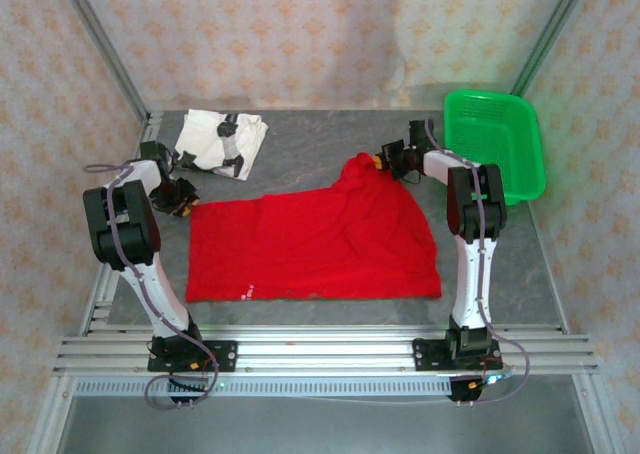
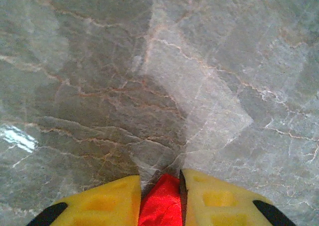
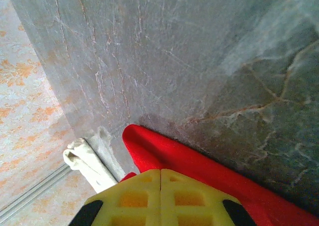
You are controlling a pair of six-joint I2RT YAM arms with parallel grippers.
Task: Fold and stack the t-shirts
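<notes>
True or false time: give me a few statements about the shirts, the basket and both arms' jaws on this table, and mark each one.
1. The bright red cloth t-shirt lies inside the green plastic basket. False: it is spread on the grey marbled table.
2. The white cloth t-shirt with black markings lies apart from the red one, at the far left. True.
3. Red cloth sits between the left arm's jaws. True.
4. The right arm's jaws stand wide open. False: they are shut at the red shirt's bunched far right corner.

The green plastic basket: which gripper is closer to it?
Right. The right gripper is just left of the green plastic basket, pinching the red cloth t-shirt; the left gripper is far off, at the shirt's opposite corner.
</notes>
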